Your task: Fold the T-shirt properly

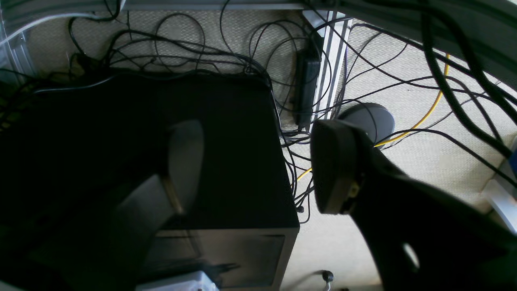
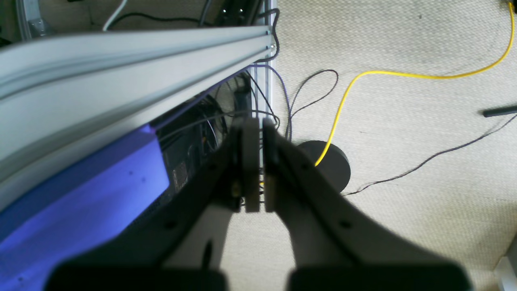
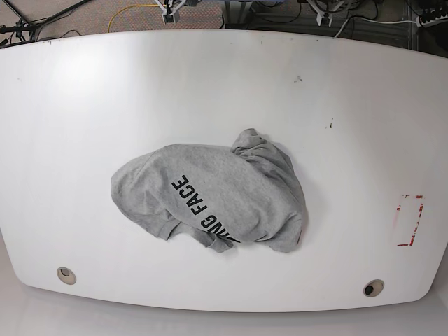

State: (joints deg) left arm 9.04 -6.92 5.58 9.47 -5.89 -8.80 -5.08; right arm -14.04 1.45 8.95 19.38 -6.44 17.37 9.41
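White tabletop (image 3: 84, 105) is carrying the grey T-shirt (image 3: 217, 199), lying crumpled near its middle, far from both pincers. Beige carpet (image 2: 404, 121) strewn with black cables (image 1: 181, 52) and a yellow cable (image 2: 404, 74) is showing beneath them. Left pincer (image 1: 258, 165) is hanging over a black box (image 1: 226, 141), fingers spread apart, empty. Right pincer (image 2: 256, 161) is pointing at the floor beside an aluminium rail (image 2: 133, 56), fingers pressed together, gripping nothing.

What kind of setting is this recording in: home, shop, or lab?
Most likely a robotics lab or office workspace. A crumpled light grey T-shirt lies alone on a large white rounded table; below are tangled black cables, a yellow cable on beige carpet, and an aluminium frame rail.
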